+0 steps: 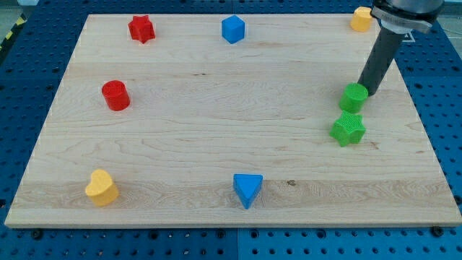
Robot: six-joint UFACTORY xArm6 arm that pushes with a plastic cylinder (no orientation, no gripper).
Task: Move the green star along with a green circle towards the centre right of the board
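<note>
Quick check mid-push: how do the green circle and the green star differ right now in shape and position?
The green circle is a round cylinder; the green star has pointed arms. The green circle lies nearer the view's top, the green star just below it, slightly to the view's left. My tip sits against the green circle's upper right edge, while the green star is clear of it. Both are green and near the board's right side.

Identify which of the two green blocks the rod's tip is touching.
The green circle: my tip sits against its upper right edge. The green star lies just below the circle, away from the tip.
</note>
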